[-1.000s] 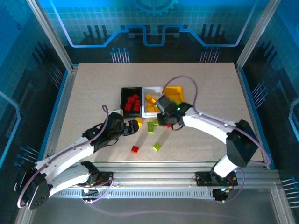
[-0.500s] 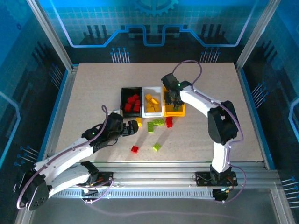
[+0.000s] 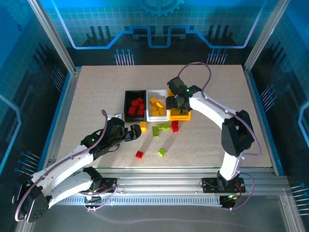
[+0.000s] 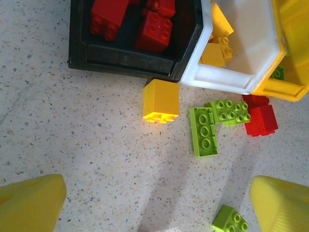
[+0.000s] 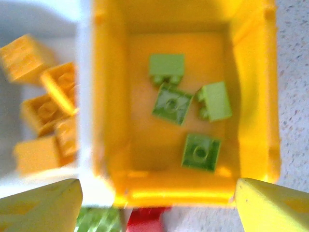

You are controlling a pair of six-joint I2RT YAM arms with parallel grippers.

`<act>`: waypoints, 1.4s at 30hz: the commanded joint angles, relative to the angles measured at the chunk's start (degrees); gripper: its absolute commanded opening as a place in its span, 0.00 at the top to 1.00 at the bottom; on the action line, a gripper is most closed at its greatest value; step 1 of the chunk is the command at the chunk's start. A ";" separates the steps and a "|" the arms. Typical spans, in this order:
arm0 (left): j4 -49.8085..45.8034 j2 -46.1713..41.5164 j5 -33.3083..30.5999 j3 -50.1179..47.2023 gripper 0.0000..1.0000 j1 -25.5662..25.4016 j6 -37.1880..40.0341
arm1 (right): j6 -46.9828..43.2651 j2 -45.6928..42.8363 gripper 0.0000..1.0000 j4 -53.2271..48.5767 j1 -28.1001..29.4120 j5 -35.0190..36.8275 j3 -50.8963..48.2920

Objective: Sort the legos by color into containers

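Yellow-tipped right hand (image 5: 157, 208): spread, empty, over the yellow plastic bin (image 5: 251, 96)
Left hand (image 4: 157, 203): spread, empty, above loose plastic bricks (image 4: 204, 130)
Done: four lime green bricks (image 5: 172, 102) in yellow; reds in the black bin (image 4: 120, 58), yellows in the white bin (image 4: 227, 77)
Remaining: several loose on the speckled counter (image 4: 72, 145)

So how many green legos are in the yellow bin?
4 in the yellow bin, by the right wrist view: the top green lego, the middle green lego, the right green lego and the bottom green lego. None looks hidden.
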 commanded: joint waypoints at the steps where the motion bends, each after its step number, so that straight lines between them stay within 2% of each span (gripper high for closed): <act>1: -2.25 -1.59 -1.44 0.34 0.01 0.70 0.66 | -2.00 -7.13 0.15 1.36 4.70 -3.82 -5.86; 5: -3.53 -2.21 -2.37 0.95 0.01 1.33 1.22 | -6.16 -12.06 0.13 3.17 10.99 -9.78 -13.67; 10: -3.44 -2.20 -2.38 0.70 0.01 1.91 1.33 | -7.98 -10.39 0.12 2.02 20.84 -13.00 -19.02; 16: -3.19 -2.02 -2.23 0.44 0.01 2.25 1.12 | -7.09 -3.75 0.10 2.18 28.83 -9.09 -19.22; 20: -3.31 -2.05 -2.04 0.42 0.01 2.48 0.92 | -5.36 -0.83 0.12 2.19 29.49 -6.38 -18.93; 23: -3.40 -2.04 -1.71 0.34 0.01 2.51 0.87 | -4.78 1.23 0.17 1.71 29.47 -5.24 -18.84; 26: -3.27 -2.02 -1.75 0.17 0.01 2.53 0.85 | -4.41 2.65 0.27 1.40 29.36 -4.41 -19.08; 31: -2.89 -1.94 -1.60 -0.01 0.01 2.75 0.68 | -4.22 2.65 0.49 1.53 29.12 -3.88 -19.76; 34: -2.89 -1.96 -1.42 -0.01 0.01 2.80 0.68 | -4.12 1.04 0.56 2.08 28.51 -3.13 -20.40; 38: -2.89 -1.78 -1.15 -0.01 0.01 2.84 0.67 | -3.70 -3.16 0.60 1.94 27.10 -1.43 -21.13; 42: -2.68 -1.71 -0.89 -0.10 0.01 2.90 0.46 | -4.36 -10.89 0.61 0.47 22.78 1.75 -20.37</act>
